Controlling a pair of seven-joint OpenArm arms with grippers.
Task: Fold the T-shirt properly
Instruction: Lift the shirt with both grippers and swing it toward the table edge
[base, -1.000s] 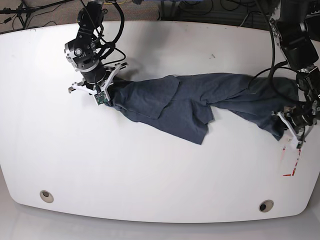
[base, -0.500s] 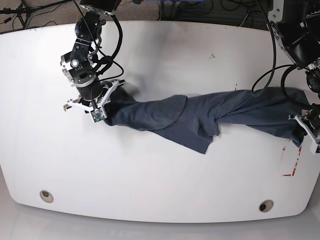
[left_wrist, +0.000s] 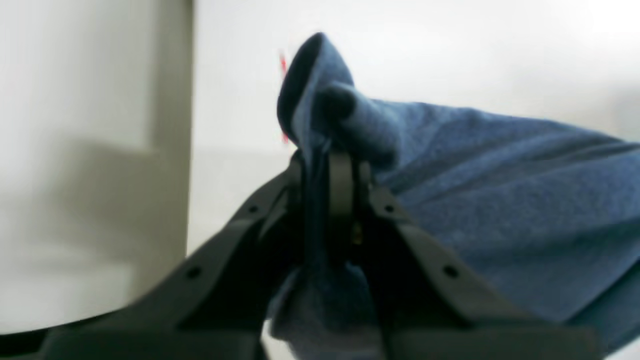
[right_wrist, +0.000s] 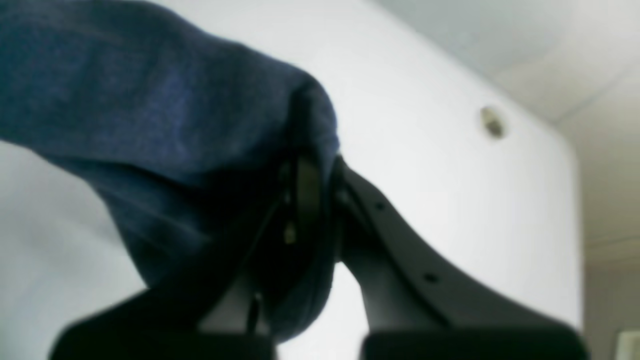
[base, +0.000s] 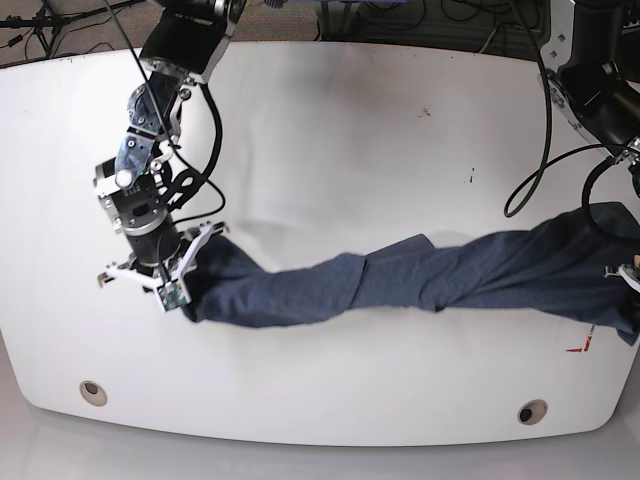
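Scene: two robot arms hold the T-shirt (base: 400, 285) stretched in a rope-like band across the near half of the white tabletop (base: 330, 120).
Right fingers (base: 172, 283): clamped tight on a bunched end of the cloth at the scene's left (the right wrist view shows fabric draped over the closed tips).
Left fingers (left_wrist: 332, 165): pinched shut on a fold of blue cloth at the scene's far right edge, barely inside the base view.
Shirt's long axis: left to right, sagging and twisted near the middle, not yet spread flat.
Key relation: the shirt lies wholly between the two grips, each arm owning one end, neither nearer the middle.
Judgement: the twist looks likely to need shaking out before any fold.
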